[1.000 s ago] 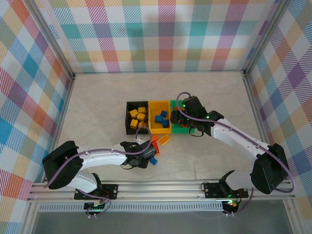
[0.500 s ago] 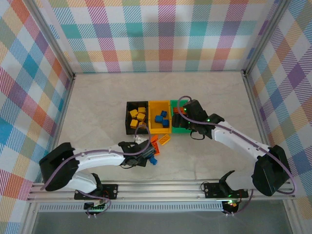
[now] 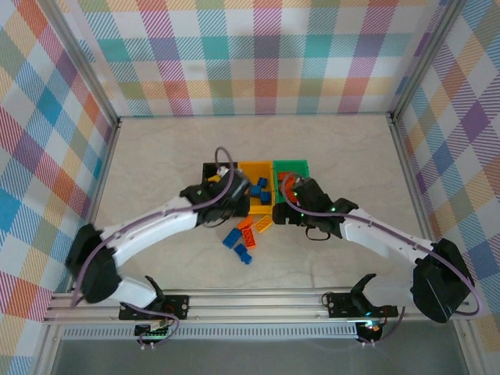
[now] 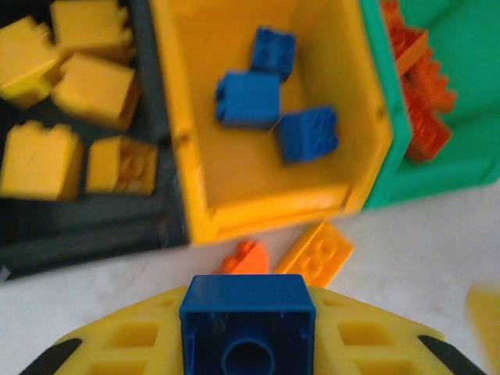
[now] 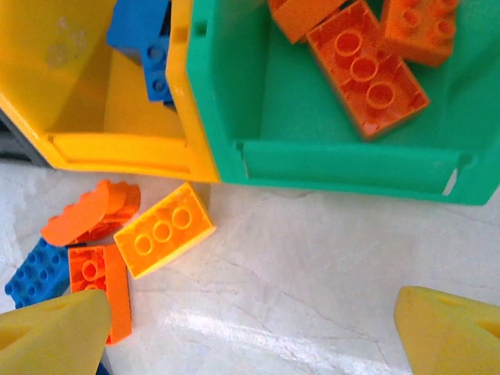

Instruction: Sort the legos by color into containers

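My left gripper (image 4: pixel 248 324) is shut on a blue lego (image 4: pixel 248 301), held just in front of the yellow container (image 4: pixel 266 207), which has three blue legos (image 4: pixel 248 98) in it. Left of it, the black container (image 4: pixel 94 234) holds yellow legos (image 4: pixel 94 90). To the right, the green container (image 4: pixel 453 176) holds orange legos (image 5: pixel 363 70). From above, the left gripper (image 3: pixel 238 194) hangs over the near edge of the yellow container (image 3: pixel 251 166). My right gripper (image 5: pixel 250 336) is open over bare table in front of the green container (image 5: pixel 344 164).
Loose legos lie on the table in front of the containers: a yellow flat one (image 5: pixel 164 230), a rounded orange one (image 5: pixel 90 212), an orange one (image 5: pixel 101 289) and a blue one (image 5: pixel 39 273). Another blue lego (image 3: pixel 246 255) lies nearer the front.
The left gripper shut on a blue lego near the front and carried it up to the yellow container. The right gripper drew back from over the green container toward the near side.
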`<action>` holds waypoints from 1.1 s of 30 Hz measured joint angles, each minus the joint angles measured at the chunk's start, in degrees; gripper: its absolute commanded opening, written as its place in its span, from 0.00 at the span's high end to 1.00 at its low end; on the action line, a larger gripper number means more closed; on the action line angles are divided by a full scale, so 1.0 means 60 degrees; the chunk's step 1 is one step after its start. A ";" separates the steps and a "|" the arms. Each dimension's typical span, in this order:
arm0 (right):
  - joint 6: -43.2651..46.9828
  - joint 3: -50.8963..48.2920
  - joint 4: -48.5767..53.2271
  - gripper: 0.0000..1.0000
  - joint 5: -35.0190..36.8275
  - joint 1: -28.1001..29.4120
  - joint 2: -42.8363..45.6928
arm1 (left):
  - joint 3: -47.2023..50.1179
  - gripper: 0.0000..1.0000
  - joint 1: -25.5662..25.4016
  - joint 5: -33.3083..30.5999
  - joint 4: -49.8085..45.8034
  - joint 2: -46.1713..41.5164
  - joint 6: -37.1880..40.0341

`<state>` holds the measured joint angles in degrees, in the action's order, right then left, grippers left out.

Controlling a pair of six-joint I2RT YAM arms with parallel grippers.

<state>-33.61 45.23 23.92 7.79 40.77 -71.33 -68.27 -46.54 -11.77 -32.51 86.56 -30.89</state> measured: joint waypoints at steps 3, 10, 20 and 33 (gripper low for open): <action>0.0007 -0.0270 -0.0095 0.07 -0.0178 0.0149 0.0153 | -0.1366 0.76 0.0412 0.0353 0.0069 0.1515 0.0295; 0.0182 -0.1056 -0.0288 0.07 -0.0798 0.0393 0.0809 | -0.3249 0.71 0.0889 0.0765 -0.0102 0.3869 0.0495; 0.0743 -0.1472 -0.0503 0.05 -0.1894 0.1239 0.1472 | -0.4226 0.33 0.0933 0.0900 -0.0525 0.4612 0.0605; 0.0761 -0.0528 -0.0823 0.09 -0.1708 0.3770 -0.0892 | -0.0007 0.00 0.0874 0.0940 0.0186 -0.1810 0.0033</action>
<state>-29.04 42.06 18.98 -2.46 63.40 -76.69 -68.31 -41.30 -6.13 -31.40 75.70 -30.70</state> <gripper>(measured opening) 0.919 0.999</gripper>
